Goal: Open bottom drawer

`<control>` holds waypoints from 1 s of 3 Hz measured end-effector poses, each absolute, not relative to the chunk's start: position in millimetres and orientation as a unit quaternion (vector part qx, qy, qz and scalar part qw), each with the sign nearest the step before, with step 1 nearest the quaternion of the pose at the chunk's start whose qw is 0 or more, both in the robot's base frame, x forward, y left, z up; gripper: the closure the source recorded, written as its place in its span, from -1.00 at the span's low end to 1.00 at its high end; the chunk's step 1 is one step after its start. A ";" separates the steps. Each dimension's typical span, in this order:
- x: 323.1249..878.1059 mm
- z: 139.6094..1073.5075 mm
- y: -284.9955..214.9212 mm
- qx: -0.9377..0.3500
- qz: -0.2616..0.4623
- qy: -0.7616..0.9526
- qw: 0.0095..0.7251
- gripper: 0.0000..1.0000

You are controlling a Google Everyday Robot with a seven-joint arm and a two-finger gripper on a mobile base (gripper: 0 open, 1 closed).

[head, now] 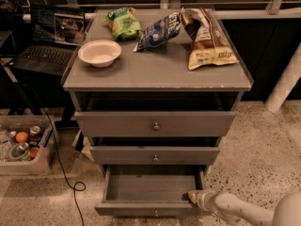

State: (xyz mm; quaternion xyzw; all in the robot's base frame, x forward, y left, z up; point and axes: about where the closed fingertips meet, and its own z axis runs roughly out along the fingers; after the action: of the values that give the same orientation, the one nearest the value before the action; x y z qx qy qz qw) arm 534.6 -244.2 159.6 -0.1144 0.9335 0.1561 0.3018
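Speckled stone floor (263, 159) runs under a grey chest of three drawers (155, 74), seen from above and in front. Nearest the camera, at the lower right, the white arm (240, 208) reaches in toward the chest, and the gripper (194, 197) sits at the right front corner of the bottom drawer (150, 187), right at its rim; whether it is spread or closed cannot be told, but it has hold of the drawer and seems to be pulling it out. That drawer, lowest of the three, stands well out from the chest, its plain grey inside bare to view and its small round knob (155, 213) at the middle of the front. Above it the middle drawer (188, 154) and then the larger top drawer (117, 124) each stand out a little less, so the fronts step back as they rise. On the floor to the left lies a clear bin (33, 161) of cans and small items, with a dark cable (60, 161) looping beside it. On the chest top, a white bowl (99, 52) rests at the left; farther back lie a green bag (123, 22), a blue bag (159, 30) and, at the right, a brown bag (207, 39). Behind and to the left an open laptop (51, 36) sits on a dark stand, and a white post (284, 81) leans at the far right.
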 end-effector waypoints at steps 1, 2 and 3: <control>503.2 157.9 -253.0 -0.104 0.164 0.932 0.305 1.00; 503.2 157.9 -252.8 -0.104 0.164 0.932 0.306 1.00; 506.3 172.9 -251.0 -0.105 0.162 0.928 0.319 1.00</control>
State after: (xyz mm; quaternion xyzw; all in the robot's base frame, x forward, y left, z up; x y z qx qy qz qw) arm 506.3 -251.0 172.9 -0.1051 0.9278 0.1623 0.3192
